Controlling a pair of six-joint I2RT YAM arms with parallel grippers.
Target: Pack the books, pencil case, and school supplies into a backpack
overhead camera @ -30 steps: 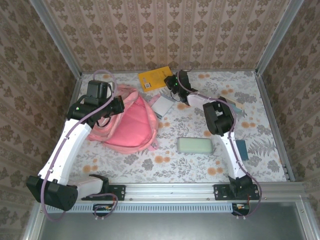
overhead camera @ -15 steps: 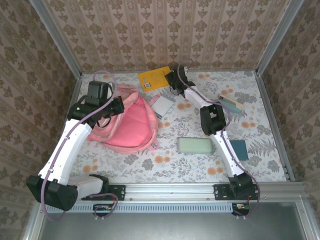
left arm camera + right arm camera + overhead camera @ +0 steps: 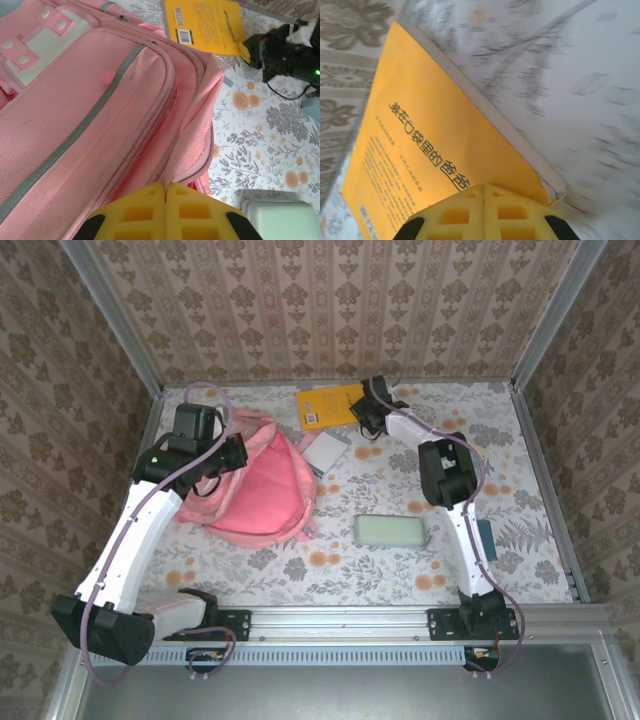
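One book just slid right: right claw (image 3: 484, 188) dragging the yellow book (image 3: 328, 405), ready for packing; left claw (image 3: 165, 187) pinches the backpack (image 3: 255, 485).

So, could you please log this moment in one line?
left gripper: shut on backpack | right gripper: shut, dragging yellow book | pencil case: on table

Floral table (image 3: 350, 580): I see pink backpack (image 3: 250, 485) lying on left half; yellow book (image 3: 328, 405) at far edge; whitish pad (image 3: 325, 452) just beside backpack; mint pencil case (image 3: 391, 530) near centre; dark book (image 3: 485, 538) right side.
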